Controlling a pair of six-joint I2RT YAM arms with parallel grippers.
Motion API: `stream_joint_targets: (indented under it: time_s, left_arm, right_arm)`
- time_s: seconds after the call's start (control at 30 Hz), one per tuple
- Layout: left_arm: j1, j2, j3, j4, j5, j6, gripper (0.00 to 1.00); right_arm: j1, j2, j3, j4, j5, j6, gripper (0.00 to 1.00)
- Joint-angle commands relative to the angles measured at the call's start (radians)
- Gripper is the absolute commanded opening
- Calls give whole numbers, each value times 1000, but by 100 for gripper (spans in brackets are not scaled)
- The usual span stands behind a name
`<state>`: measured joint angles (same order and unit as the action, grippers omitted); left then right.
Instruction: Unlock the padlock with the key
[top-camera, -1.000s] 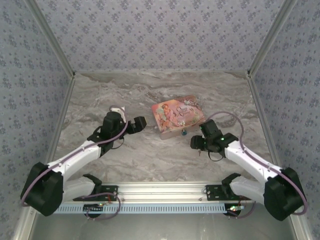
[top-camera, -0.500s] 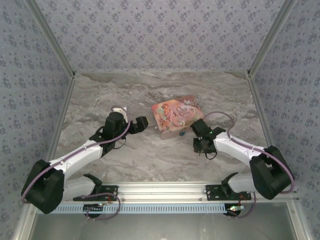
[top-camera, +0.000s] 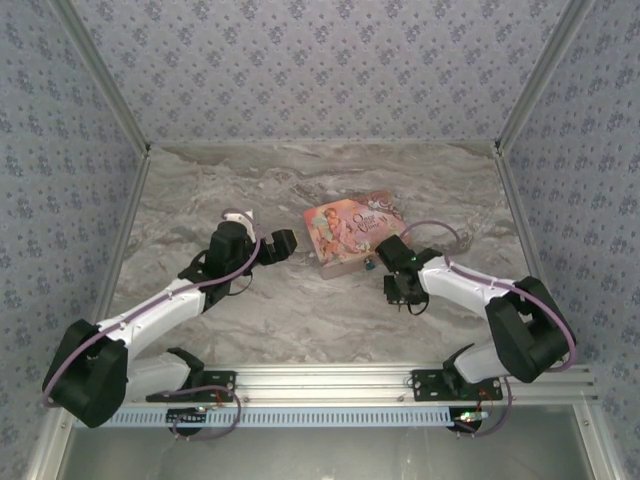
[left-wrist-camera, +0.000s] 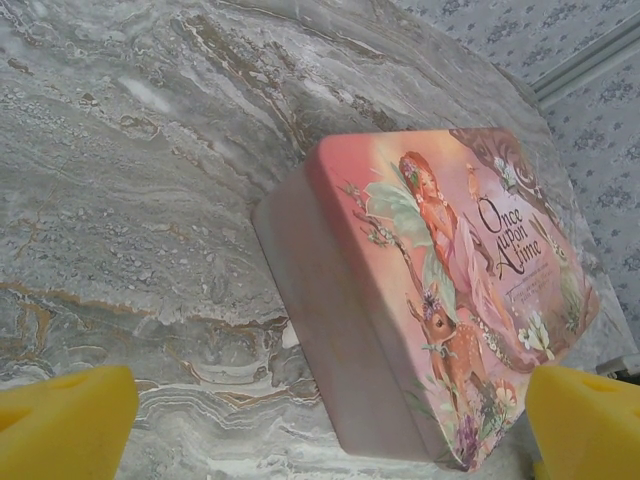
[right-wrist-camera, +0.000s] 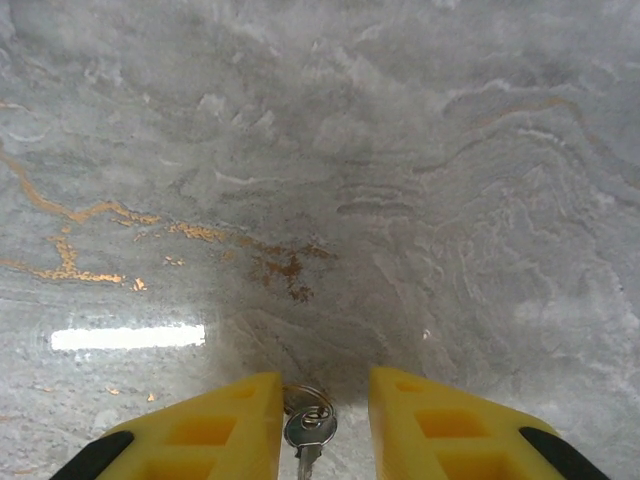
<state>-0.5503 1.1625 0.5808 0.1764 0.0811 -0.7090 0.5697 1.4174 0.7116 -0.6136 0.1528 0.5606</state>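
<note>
Fingers (left-wrist-camera: 62, 420) of left gripper (left-wrist-camera: 330, 400) yellow, spread wide, holding nothing. Pink tin (left-wrist-camera: 440, 280) just ahead, lid reads "Once upon A time". Right gripper (right-wrist-camera: 325, 385): fingers narrowly apart, small silvery key (right-wrist-camera: 305, 432) with ring between them, over marble table (right-wrist-camera: 400, 150); grip unclear.

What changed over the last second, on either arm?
The right arm folded in, its elbow drawing toward centre, and lowered the right hand toward the table. Its fingers narrowed around the key; whether they pinch it is unclear. Unchanged: the left hand is open and parked left of the tin, and the tin and padlock are in place.
</note>
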Motion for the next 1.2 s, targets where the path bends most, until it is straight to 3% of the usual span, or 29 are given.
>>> stream_joint_targets:
  time_s: [0.0, 0.2, 0.5, 0.73, 0.93, 1.17]
  left_arm:
    - [-4, 3, 32, -4, -14, 2, 99]
    - [-4, 6, 39, -12, -18, 0, 99]
    - [-5, 12, 69, -29, -16, 16, 99]
    - [-4, -7, 70, 0, 12, 45, 99]
    - [-7, -46, 55, 93, 99, 59, 99]
    - [-29, -63, 95, 220, 220, -9, 98]
  right_arm:
    - [8, 18, 15, -21, -16, -5, 29]
    - [14, 56, 14, -5, -40, -2, 23]
    - [22, 20, 20, -18, -23, 13, 1]
    - [22, -85, -7, 8, -16, 49, 0]
    - [22, -289, -39, 133, -45, 130, 0]
    - [22, -666, -182, 589, -74, 174, 0]
